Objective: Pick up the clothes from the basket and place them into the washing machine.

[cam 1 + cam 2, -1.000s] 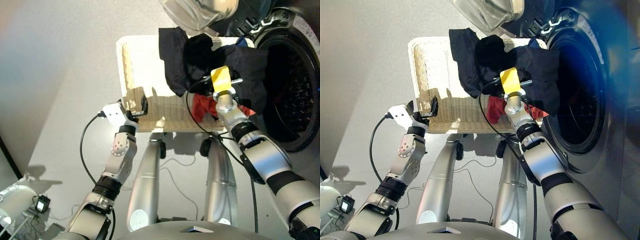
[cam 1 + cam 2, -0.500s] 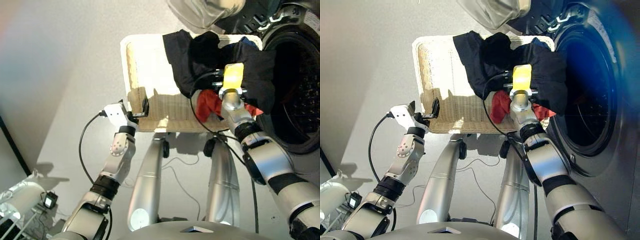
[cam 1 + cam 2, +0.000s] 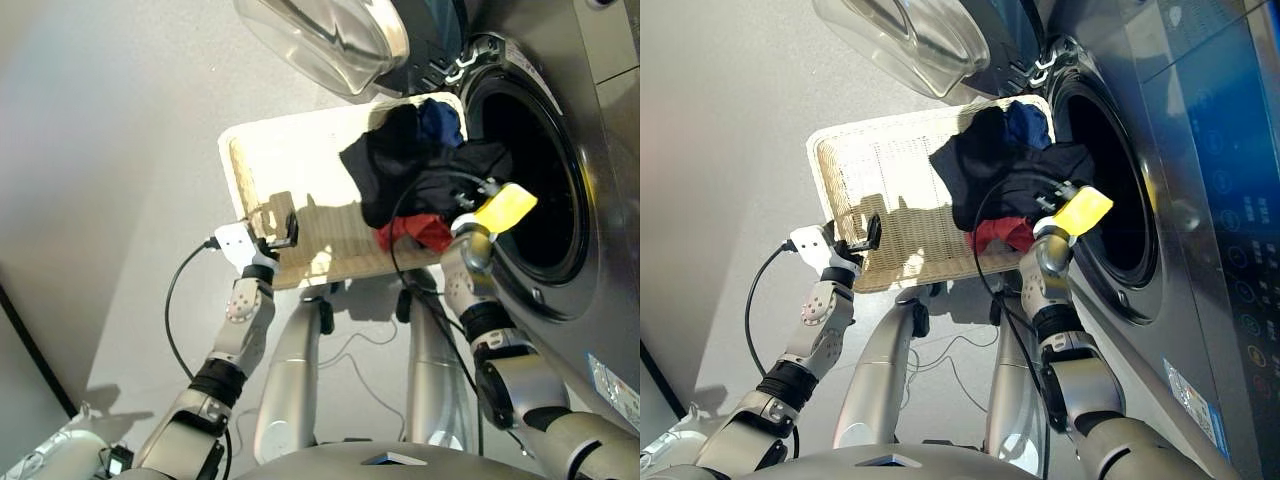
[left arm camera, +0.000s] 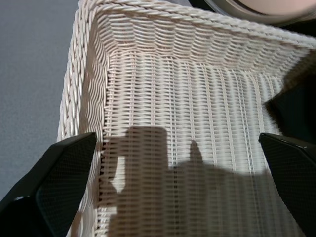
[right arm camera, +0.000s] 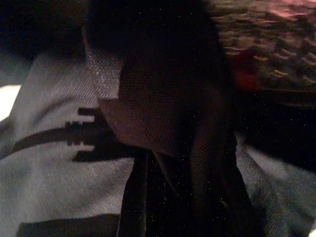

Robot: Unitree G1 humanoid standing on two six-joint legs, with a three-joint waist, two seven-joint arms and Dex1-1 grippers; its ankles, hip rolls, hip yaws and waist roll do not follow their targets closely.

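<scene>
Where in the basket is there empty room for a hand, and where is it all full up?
The basket is bare on the half away from the washing machine, from its braided rim to the clothes; the open left gripper hangs there. The machine side is crowded: clothes heaped to the drum mouth, the right gripper among them.

The right gripper (image 3: 470,192), with dark cloth around it, has moved from above the right half of the cream-white woven wicker basket (image 3: 262,165) to the rim of the round opening of the dark grey glossy washing machine (image 3: 590,250). The bundle of mostly black clothes with red and dark blue pieces (image 3: 415,175) now reaches from the basket to that opening, and the blue piece shows more.
</scene>
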